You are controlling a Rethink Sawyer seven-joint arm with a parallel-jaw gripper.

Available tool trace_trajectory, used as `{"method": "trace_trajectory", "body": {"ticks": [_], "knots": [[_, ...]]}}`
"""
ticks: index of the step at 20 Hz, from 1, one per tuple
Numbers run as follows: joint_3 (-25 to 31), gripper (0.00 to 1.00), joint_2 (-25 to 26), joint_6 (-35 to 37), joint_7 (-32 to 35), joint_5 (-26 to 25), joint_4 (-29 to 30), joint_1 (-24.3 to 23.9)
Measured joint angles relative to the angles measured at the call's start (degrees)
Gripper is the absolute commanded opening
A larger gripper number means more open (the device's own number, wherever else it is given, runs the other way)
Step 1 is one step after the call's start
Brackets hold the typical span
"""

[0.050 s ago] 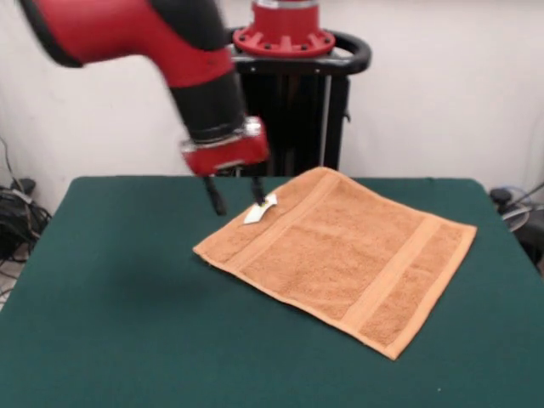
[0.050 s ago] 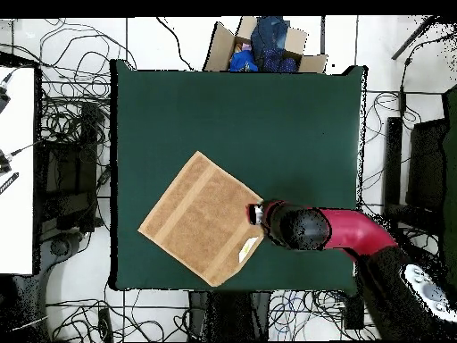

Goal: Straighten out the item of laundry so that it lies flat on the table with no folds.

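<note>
The item of laundry (image 1: 340,255), an orange-tan towel with band stripes, lies spread out on the green table (image 1: 110,297), turned like a diamond. Its white tag (image 1: 259,211) sits near the far left edge. My gripper (image 1: 235,195) hangs open just above that edge, one finger (image 1: 257,190) close to the tag and the other over bare table; nothing is between them. In the overhead view the towel (image 2: 203,219) lies in the table's (image 2: 268,116) lower middle, with the gripper (image 2: 261,217) at its right corner and the tag (image 2: 247,250) just below.
A cardboard box (image 2: 259,45) holding blue clothes stands past the table's top edge in the overhead view. Cables and equipment lie on the floor around the table. The arm (image 2: 348,234) reaches in from the lower right.
</note>
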Motion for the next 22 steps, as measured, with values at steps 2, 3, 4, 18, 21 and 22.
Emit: {"method": "trace_trajectory", "body": {"ticks": [2, 3, 4, 18, 21, 22], "knots": [[-3.19, 1.0, -0.94, -8.39, 3.73, 0.25, 1.81, 6.49], [-4.51, 1.0, -1.22, -11.91, 5.32, 0.58, 2.63, 9.17], [-5.11, 1.0, -1.32, -13.34, 6.12, 1.06, 3.08, 10.32], [-17.24, 1.0, -1.62, -23.45, 17.03, 14.71, 11.36, 19.54], [-20.37, 1.0, -1.42, -23.32, 17.03, 14.83, 11.36, 21.65], [-21.66, 1.0, -1.21, -23.29, 17.03, 14.82, 11.35, 22.69]]}}
